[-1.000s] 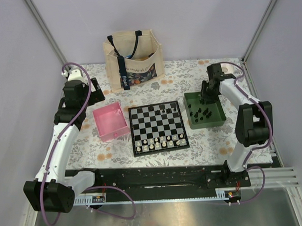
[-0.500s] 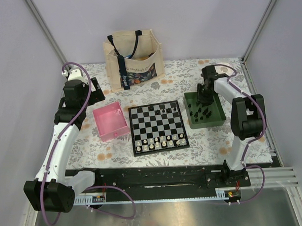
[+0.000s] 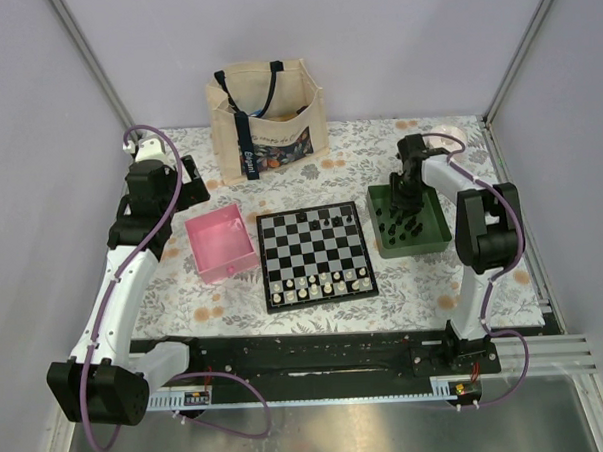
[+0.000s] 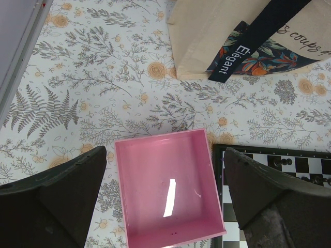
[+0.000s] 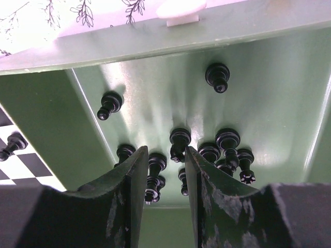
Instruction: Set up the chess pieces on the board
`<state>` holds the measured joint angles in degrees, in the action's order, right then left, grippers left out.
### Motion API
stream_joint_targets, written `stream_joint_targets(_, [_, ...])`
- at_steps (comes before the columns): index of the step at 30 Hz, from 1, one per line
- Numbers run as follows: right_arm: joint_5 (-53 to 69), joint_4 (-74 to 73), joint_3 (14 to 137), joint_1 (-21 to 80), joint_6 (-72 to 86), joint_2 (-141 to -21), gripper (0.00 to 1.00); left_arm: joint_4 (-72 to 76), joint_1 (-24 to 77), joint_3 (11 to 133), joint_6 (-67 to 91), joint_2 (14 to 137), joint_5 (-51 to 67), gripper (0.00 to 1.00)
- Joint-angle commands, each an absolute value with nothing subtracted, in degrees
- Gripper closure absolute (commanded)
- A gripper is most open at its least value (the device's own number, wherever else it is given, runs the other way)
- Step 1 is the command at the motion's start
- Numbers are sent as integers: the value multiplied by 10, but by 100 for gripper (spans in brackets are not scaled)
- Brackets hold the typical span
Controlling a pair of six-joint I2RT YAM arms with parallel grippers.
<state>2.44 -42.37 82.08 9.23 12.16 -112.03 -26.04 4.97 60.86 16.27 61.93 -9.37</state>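
Board point(image 3: 316, 255): flat on the desk point(image 3: 434, 290), between the pink tray point(image 3: 222, 246) and the green tray point(image 3: 415, 249).
White pieces point(image 3: 319, 282): lined up on the board's near rows.
Chess pieces point(image 5: 227, 142): most of the black ones stand clustered on the green tray's floor; a few sit at the board's far edge.
Right tool point(image 5: 165, 152): down inside the green tray, fingers partway apart, with one black piece between them; no grip is visible.
Left tool point(image 4: 164, 155): wide, empty, above the pink tray.
Tote bag point(image 3: 267, 112): upright behind the board.
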Motion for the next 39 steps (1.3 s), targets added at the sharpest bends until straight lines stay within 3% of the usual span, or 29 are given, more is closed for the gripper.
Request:
stream_joint_targets(1, [9,-431,842,99,112,-1128,57,-243,47,613,156,613,-88,1])
stream_joint_targets(11, [4,-439,846,99,111,-1136,58,-243,47,613,157,615,-84,1])
stream_joint_targets(19, [-2,-449,864,99,112,-1075,52,-243,48,613,157,616,-84,1])
stream_joint_targets(29, [28,-441,802,123,135,-984,51,-243,49,613,159,610,-66,1])
stream_joint_targets(39, [14,-439,771,142,149,-972,51,-243,49,612,157,611,-74,1])
